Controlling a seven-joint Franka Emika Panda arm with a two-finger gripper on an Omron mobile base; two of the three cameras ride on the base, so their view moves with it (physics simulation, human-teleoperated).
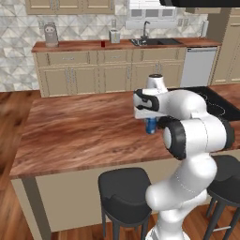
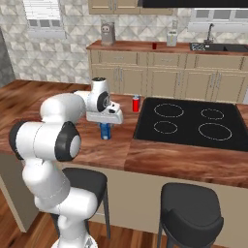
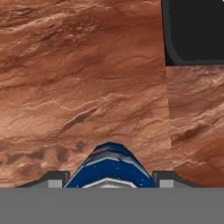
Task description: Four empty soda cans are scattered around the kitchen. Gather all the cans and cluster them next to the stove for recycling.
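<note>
The gripper (image 3: 109, 181) is clamped around the upper sides of a blue soda can (image 2: 105, 131) just off the stove's (image 2: 189, 121) left edge on the counter (image 1: 79, 131), likely empty, light, thin-walled and slick, so a gentle side grip suits.

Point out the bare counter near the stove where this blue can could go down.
Bare wood lies left of the stove, between its edge and the blue can in the gripper. The strip between the stove's front edge and the stools is bare too. It is tighter by the red can at the stove's far left corner.
</note>
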